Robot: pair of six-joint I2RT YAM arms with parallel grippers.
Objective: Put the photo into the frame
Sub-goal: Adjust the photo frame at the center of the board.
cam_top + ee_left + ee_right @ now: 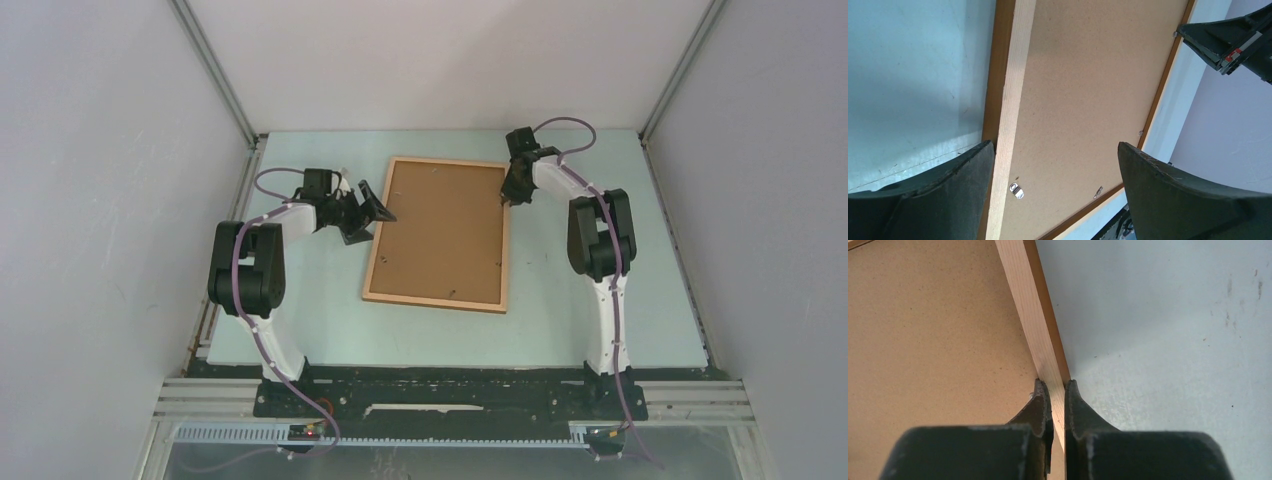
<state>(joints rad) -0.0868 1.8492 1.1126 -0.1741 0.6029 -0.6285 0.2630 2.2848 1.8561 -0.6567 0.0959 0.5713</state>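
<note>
1. Frame [437, 232] lies back-up at the middle of the desk [320, 320].
2. Right gripper [507, 198] pinches its right rail, near the upper right corner.
3. Left gripper [375, 222] gapes wide over its left rail, upper left.

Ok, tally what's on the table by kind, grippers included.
Picture frame, lying back up: 1
Grippers: 2 (left gripper open, right gripper pinching the frame's rail)
Photo: 0 in view
Total: 3
</note>
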